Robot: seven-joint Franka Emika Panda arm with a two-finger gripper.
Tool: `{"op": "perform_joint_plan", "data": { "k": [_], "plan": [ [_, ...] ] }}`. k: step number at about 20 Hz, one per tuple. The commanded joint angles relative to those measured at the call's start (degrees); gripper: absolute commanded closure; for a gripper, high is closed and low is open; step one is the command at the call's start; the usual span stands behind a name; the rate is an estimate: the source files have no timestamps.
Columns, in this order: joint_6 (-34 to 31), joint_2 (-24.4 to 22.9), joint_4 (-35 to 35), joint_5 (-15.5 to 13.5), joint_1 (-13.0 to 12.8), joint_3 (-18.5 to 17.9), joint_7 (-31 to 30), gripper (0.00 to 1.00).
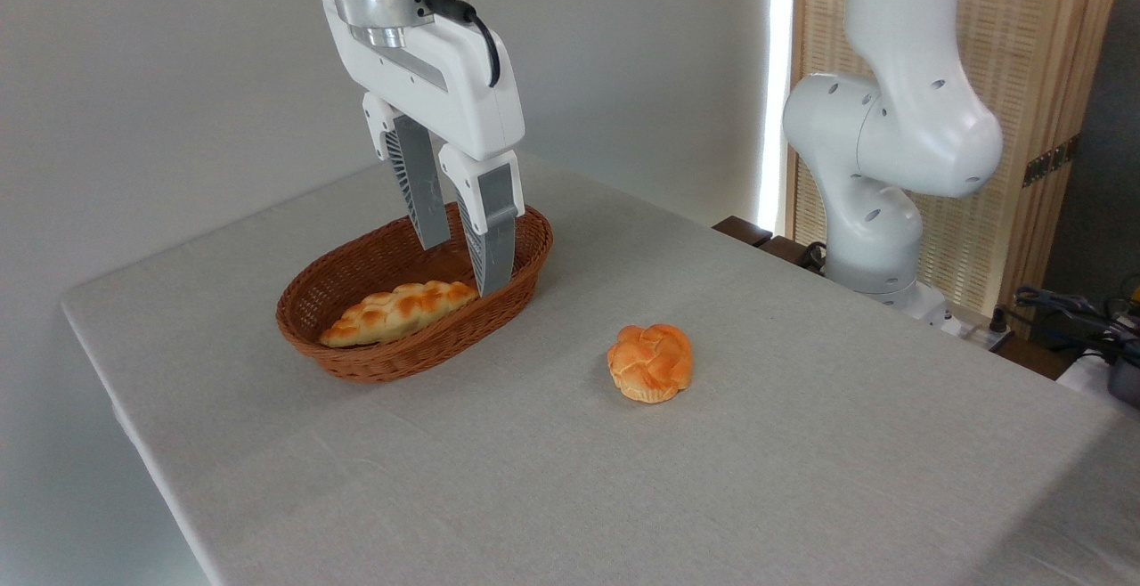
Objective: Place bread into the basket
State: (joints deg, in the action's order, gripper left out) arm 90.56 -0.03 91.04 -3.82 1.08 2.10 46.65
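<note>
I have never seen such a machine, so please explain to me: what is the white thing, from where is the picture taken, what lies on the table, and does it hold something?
The white machine is a robot arm; its base stands at the table's right edge. There is one picture only, taken by a fixed camera looking down at the table from the front. The arm ends in a gripper with two grey fingers. It hangs over the right end of a brown wicker basket. The fingers are apart and hold nothing. In the basket lies a long braided loaf. A small round braided bun sits on the grey cloth to the right of the basket, apart from it and untouched.
</note>
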Motion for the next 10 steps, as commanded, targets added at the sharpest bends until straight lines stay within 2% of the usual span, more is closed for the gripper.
{"op": "perform_joint_plan", "data": {
  "k": [1,10],
  "plan": [
    [-1.0,-0.7,-0.9,0.6,0.1,0.0,0.0,0.00],
    [-0.2,-0.7,0.0,0.6,0.1,-1.0,0.5,0.00]
  ]
}}
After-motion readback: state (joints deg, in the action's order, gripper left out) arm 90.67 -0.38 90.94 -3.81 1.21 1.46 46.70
